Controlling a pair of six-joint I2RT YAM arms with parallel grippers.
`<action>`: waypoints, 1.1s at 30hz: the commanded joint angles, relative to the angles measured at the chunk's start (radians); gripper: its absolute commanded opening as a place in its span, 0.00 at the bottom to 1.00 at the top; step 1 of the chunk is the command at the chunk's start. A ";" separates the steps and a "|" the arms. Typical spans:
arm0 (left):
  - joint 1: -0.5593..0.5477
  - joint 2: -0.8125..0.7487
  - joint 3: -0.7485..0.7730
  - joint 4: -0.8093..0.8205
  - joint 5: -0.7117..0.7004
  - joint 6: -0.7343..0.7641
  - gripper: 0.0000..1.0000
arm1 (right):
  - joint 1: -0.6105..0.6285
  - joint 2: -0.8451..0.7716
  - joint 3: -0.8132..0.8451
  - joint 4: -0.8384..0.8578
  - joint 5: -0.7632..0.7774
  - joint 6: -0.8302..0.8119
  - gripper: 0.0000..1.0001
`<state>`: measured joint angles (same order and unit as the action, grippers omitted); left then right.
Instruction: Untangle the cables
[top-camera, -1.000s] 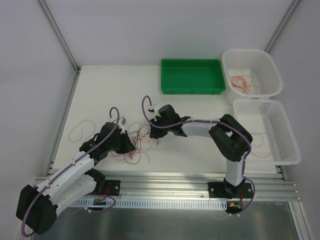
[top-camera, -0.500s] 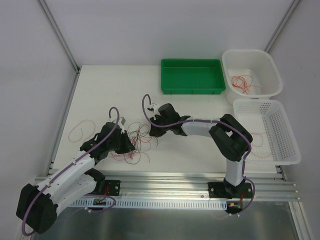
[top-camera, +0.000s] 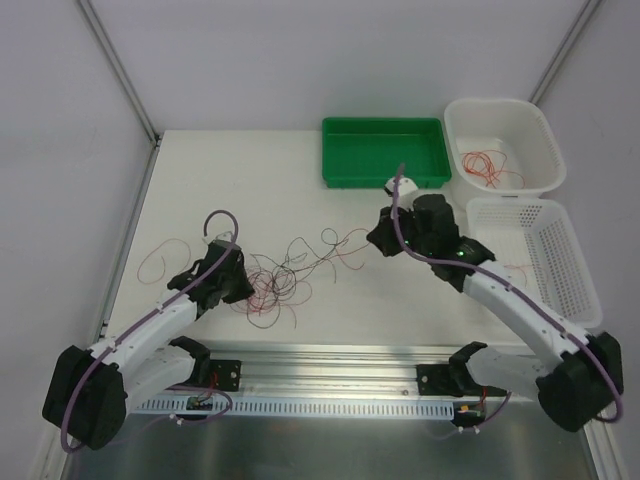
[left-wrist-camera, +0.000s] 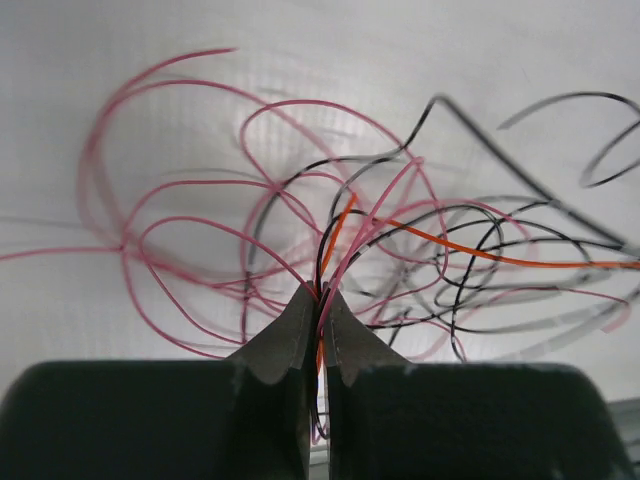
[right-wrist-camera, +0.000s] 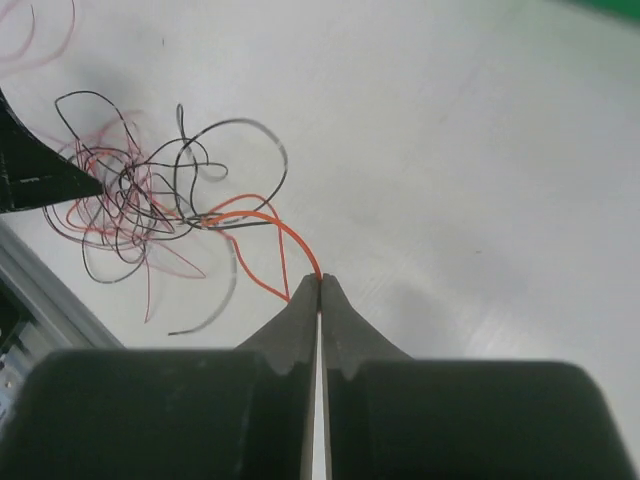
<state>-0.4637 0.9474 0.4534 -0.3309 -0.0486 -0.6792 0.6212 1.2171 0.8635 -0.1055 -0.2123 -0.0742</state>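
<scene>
The right gripper (right-wrist-camera: 319, 283) is clenched on a single orange cable (right-wrist-camera: 283, 229), pinched at the very tips of its fingers. That strand runs back to the knot of cables (top-camera: 272, 284), which lies on the worktop (top-camera: 250, 170) near the front left. The left gripper (left-wrist-camera: 320, 297) is clamped as well, grasping a small bundle of pink, orange and black strands at the edge of the knot, so it serves as the anchor.

To do this step well, I judge the right arm should draw the orange cable away slowly, low over the worktop and along the line it already lies in, while the left holds firm. If loops tighten rather than slide, ease off and re-grip nearer the knot; so thin a wire could slip from the tips.

By count:
- two grippers
- one knot, its strands too interlaced to number
- one loose red loop (top-camera: 160, 262), apart at the left
- one green tray (top-camera: 385, 150)
- one white tub (top-camera: 500, 103) with red wires in it
- one white mesh basket (top-camera: 560, 260) holding a little red wire
</scene>
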 joint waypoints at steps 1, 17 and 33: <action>0.081 0.013 0.021 -0.011 -0.086 -0.036 0.00 | -0.085 -0.207 0.006 -0.198 0.074 -0.065 0.00; 0.276 0.080 0.148 -0.010 -0.138 -0.040 0.00 | -0.212 -0.498 0.330 -0.539 0.114 -0.075 0.01; 0.310 0.140 0.093 0.016 -0.088 -0.106 0.33 | -0.212 -0.395 0.559 -0.609 0.114 -0.073 0.01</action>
<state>-0.1535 1.1793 0.5522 -0.3061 -0.1345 -0.7959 0.4133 0.7635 1.4456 -0.7128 -0.0860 -0.1444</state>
